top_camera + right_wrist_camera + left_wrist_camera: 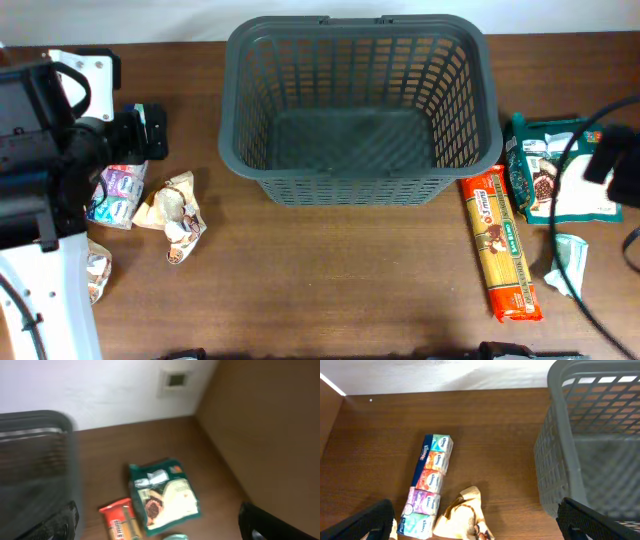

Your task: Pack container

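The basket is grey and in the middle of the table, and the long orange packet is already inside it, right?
Not quite. The basket is grey and in the middle of the table, but the long orange packet is not inside it; it lies on the table beside the basket. The overhead view shows this.

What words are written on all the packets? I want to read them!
Only the brand name on the tissue packs can be read for sure.
Tissue pack: a small logo on each little pack, which reads Kleenex.
Long orange packet: printing too blurred to read.
Green packet: label too blurred to read.
Crumpled beige wrapper: print too small to read.
Basket: no writing seen.
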Robot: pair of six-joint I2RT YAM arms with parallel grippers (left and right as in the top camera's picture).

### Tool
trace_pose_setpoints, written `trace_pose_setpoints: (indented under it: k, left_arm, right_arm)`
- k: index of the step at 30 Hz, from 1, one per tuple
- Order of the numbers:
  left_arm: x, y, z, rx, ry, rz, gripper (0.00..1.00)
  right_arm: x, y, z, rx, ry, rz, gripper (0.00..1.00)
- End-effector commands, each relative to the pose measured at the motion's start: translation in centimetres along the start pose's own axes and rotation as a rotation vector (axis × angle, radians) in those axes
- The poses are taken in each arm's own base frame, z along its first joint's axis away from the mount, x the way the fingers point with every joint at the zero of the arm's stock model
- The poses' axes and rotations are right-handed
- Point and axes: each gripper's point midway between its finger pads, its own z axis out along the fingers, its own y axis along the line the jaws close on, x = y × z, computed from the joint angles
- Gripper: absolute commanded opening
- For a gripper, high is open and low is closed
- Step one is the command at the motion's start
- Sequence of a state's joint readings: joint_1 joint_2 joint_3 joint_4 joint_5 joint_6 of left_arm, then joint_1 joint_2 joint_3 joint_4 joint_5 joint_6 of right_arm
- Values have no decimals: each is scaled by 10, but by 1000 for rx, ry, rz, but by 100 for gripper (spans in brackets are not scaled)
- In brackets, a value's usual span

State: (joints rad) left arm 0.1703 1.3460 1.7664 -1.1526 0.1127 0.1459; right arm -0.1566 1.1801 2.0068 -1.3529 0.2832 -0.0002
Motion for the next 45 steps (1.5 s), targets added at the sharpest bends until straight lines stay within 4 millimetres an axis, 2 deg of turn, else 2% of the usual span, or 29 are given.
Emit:
trace_pose_setpoints:
  k: [1,6,10,14,17,19,22,24,27,30,34,37,39,45]
  left_arm:
    - [1,0,1,15,0,45,99]
    - [-1,2,1,8,-6,46,99]
    - [-1,3,2,5,-5,49,99]
    - [-2,3,5,6,-2,48,99]
    - [-1,4,10,8,8,47,99]
    - [0,4,13,10,15,45,99]
    - [1,4,17,12,27,44,99]
    - [1,5,19,12,31,43,99]
    - [2,5,19,12,33,43,99]
    - [2,4,19,13,36,43,99]
    - [6,4,19,16,50,41,99]
    - [7,4,19,16,55,41,99]
    - [7,4,19,17,55,41,99]
    - [7,4,19,16,55,41,99]
  right_arm:
    - [-1,-21,9,17,19,94,99]
    - [14,-62,52,15,126,270,99]
    - [41,-108,92,88,248,380,99]
    - [72,-130,127,110,381,443,99]
    - [90,-136,154,93,462,461,99]
    - [100,-131,171,49,507,482,99]
    - [112,-119,189,-72,558,414,99]
    - [110,-105,197,-192,543,351,99]
    - [98,-85,209,-358,461,234,99]
    - [96,-82,227,-384,441,200,99]
    - [105,-85,259,-387,446,191,99]
    - [110,-78,279,-400,454,169,99]
    - [112,-64,290,-428,460,108,99]
    - [115,8,302,-472,527,-102,99]
